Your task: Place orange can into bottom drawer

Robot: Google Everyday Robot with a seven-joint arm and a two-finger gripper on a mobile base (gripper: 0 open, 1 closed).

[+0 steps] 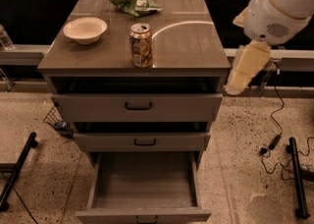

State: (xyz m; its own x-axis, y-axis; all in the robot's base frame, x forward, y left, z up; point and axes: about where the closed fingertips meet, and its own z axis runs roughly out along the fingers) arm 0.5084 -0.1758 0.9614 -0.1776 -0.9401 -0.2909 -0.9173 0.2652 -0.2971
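The orange can [141, 45] stands upright near the front edge of the cabinet top [191, 46]. The bottom drawer [143, 214] is pulled out and its tray shows nothing inside. My arm comes in from the upper right, and its gripper [235, 85] hangs beside the cabinet's right front corner. It is to the right of the can, higher than it, and holds nothing that I can see.
A white bowl [85, 29] sits at the left of the top, a green crumpled bag [133, 3] at the back. The top drawer [138, 106] and middle drawer [142, 142] are slightly ajar. Cables [274, 139] and black stand legs [297, 179] lie on the floor to the right.
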